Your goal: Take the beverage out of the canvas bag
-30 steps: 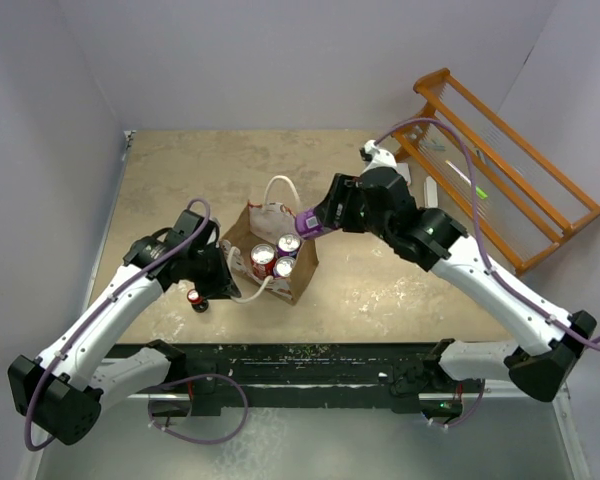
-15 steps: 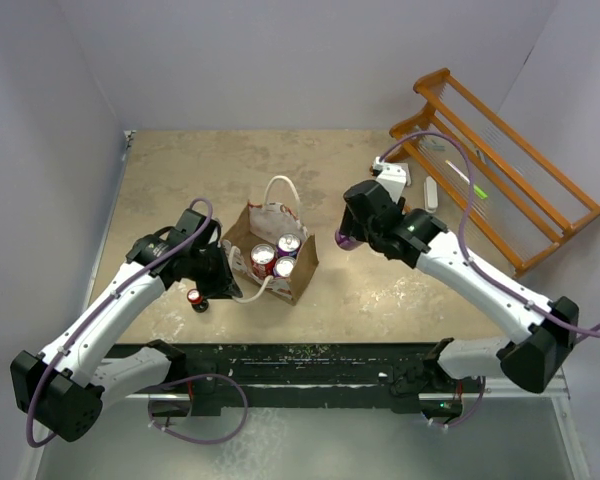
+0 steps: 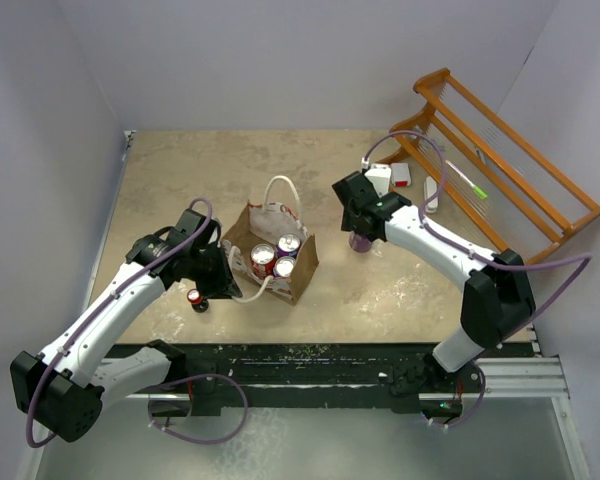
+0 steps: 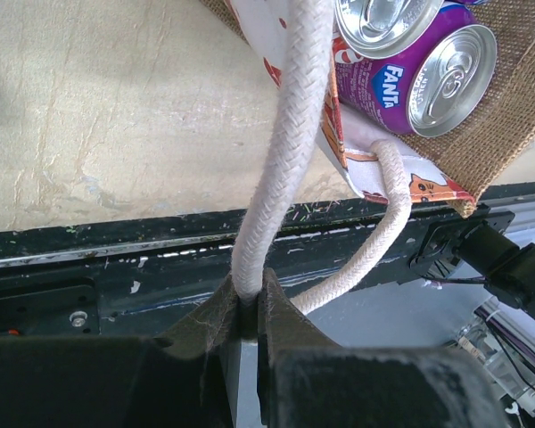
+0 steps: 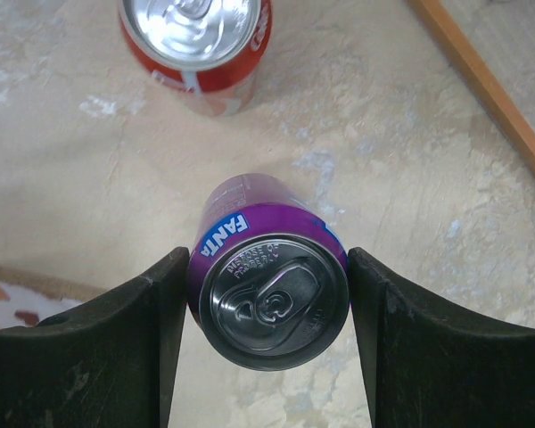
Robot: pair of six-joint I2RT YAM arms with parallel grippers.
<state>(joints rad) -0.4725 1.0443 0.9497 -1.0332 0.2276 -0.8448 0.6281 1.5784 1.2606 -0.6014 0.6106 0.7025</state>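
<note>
Purple can [image 5: 272, 294], newly right of canvas bag [image 3: 236, 235]; red can [image 5: 196, 40] wrist-only.

Open table upper left; clutter centre and right.
Bare table [image 3: 180, 170] is free upper left. Canvas bag [image 3: 238, 230] with its cans [image 3: 264, 258] blocks centre, small red can [image 3: 195, 298] just left of it; wooden rack [image 3: 500, 165] and white box [image 3: 380, 178] crowd upper right.
</note>
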